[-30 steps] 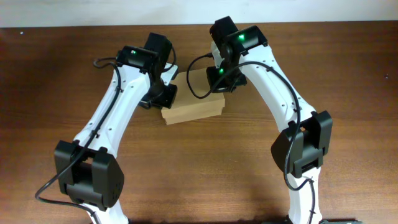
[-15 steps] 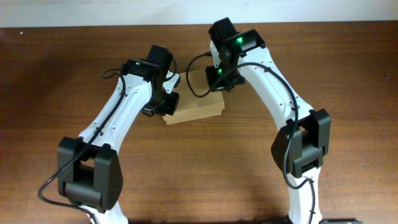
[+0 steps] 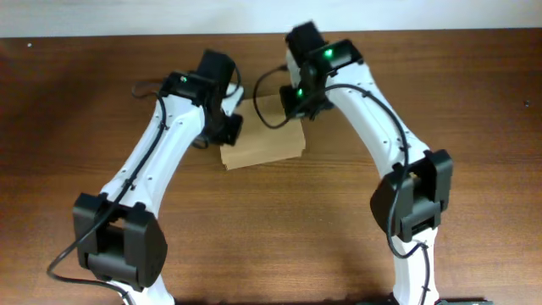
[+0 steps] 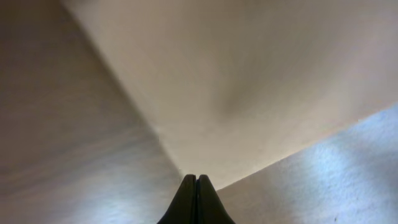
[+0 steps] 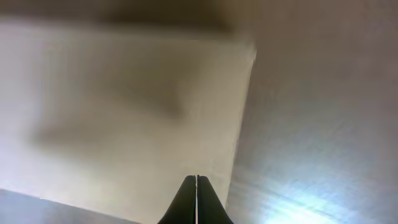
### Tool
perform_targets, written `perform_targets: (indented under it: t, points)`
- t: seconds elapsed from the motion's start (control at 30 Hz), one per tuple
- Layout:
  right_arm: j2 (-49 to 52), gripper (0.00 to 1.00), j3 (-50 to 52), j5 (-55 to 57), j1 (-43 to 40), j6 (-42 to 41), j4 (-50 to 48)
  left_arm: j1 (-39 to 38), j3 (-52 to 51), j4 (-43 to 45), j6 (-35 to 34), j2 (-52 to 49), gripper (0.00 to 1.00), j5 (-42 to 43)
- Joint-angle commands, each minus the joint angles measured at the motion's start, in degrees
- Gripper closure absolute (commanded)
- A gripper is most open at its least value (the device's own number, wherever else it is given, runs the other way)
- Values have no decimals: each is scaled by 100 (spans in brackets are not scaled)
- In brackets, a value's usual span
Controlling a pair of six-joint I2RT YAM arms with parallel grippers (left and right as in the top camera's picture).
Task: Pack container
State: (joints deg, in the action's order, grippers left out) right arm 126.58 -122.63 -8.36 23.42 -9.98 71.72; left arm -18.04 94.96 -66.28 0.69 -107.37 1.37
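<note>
Brown wood-grain worktop carries everything. Two white arms reach from the near edge toward the far centre: the left arm ends at the container's left edge, and the right arm ends over its far right corner. Between these wrists sits the container, a plain tan cardboard box resting on the worktop at far centre, its top face flat and unmarked. The left end effector has its fingers pressed together with nothing between them, tips at a corner of the box. The right end effector is likewise closed and empty, tips over the box top beside its right edge. Whether either touches the cardboard cannot be told.
</note>
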Motion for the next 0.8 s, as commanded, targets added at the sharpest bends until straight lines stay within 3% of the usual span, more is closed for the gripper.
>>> perform_targets:
  t: [0.0,0.2,0.53,0.57,0.6,0.63,0.67,0.7,0.73,0.77]
  points:
    - [-496,96,-1027,743,-216,120,223,66,1040,-223,87,63,98,-772]
    - [-538,96,-1853,1906,-627,249,916,586,1849,-557,87,63,93,-1617]
    - [-564,96,-1902,1838,-1860,249,1047,2319,1980,-356,87,63,93,-1604]
    - [-564,93,-1902,1755,-1945,247,1073,2461,1980,-334,87,63,93,-1598]
    - [-564,87,-1902,1635,-2037,247,1113,2581,1978,-319,87,63,84,-1598]
    - [-564,75,-1902,1539,-2096,247,1156,2702,1978,-317,87,61,72,-1598]
    - [-564,44,-1902,1432,-2142,247,1220,2809,1978,-319,87,61,56,-1598]
    - [-564,24,-1902,1384,-2179,247,1268,2894,1978,-319,87,61,0,-1598]
    - [-564,1,-1902,1375,-2208,247,1294,3005,1978,-319,87,61,0,-1598]
    - [-562,1,-1902,1373,-2227,247,1305,3058,1978,-317,87,61,0,-1596]
